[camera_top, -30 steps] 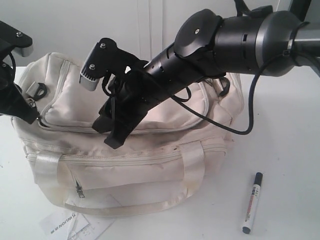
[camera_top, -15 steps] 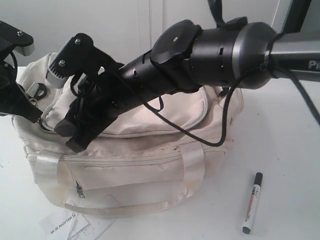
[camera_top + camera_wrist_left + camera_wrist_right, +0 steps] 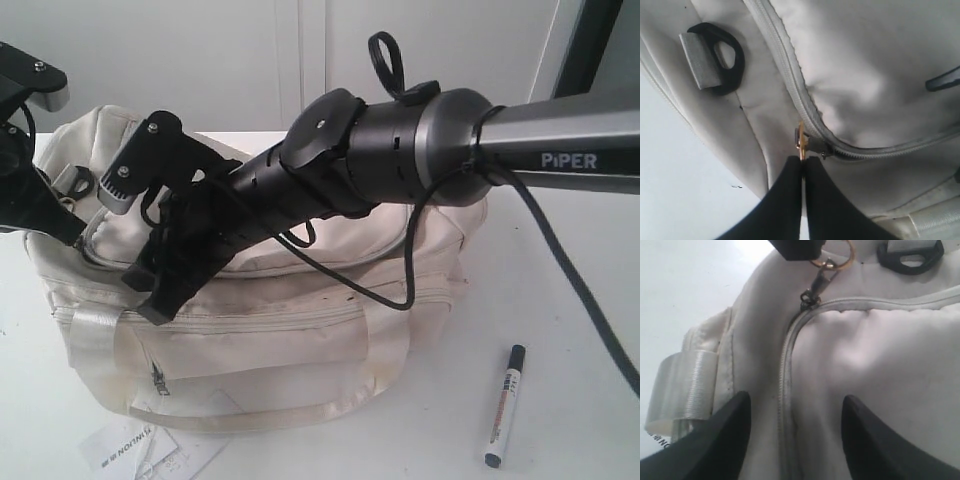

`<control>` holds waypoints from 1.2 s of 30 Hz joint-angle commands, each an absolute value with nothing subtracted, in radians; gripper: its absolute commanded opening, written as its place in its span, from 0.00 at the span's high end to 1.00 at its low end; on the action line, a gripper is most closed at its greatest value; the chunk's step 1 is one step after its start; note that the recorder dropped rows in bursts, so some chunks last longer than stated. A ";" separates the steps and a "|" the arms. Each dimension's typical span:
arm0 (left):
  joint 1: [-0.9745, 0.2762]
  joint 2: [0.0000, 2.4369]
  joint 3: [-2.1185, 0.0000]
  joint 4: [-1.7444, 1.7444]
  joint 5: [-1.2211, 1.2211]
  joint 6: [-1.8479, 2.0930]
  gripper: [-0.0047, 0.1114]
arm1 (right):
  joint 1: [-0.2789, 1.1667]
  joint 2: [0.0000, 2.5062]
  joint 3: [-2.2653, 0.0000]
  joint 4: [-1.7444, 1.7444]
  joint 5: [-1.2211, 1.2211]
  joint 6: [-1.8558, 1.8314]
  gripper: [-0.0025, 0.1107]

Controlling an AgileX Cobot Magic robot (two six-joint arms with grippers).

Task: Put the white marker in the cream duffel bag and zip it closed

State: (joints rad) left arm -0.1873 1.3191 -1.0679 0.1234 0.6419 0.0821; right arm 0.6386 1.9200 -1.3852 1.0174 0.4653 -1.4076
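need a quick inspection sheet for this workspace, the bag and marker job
surface: white table, carrying the bag and marker
job's things: cream duffel bag sits on the table, top zip looks closed; white marker lies capped on the table beside the bag, outside it
clutter: printed paper tag at the bag's front
grippers: left gripper shut on the zipper pull; right gripper open above the bag
cables: black cable loops off the right arm over the bag
surroundings: pale wall panels; nothing else seen
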 commanded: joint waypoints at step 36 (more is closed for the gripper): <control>-0.140 1.322 -1.060 0.112 0.505 0.076 0.96 | 0.640 1.866 -1.388 0.950 0.500 -1.432 0.98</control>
State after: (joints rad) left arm -0.1450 1.3123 -1.0679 0.1155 0.5302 0.0821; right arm 0.6386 1.8809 -1.3852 0.9750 0.4538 -1.4305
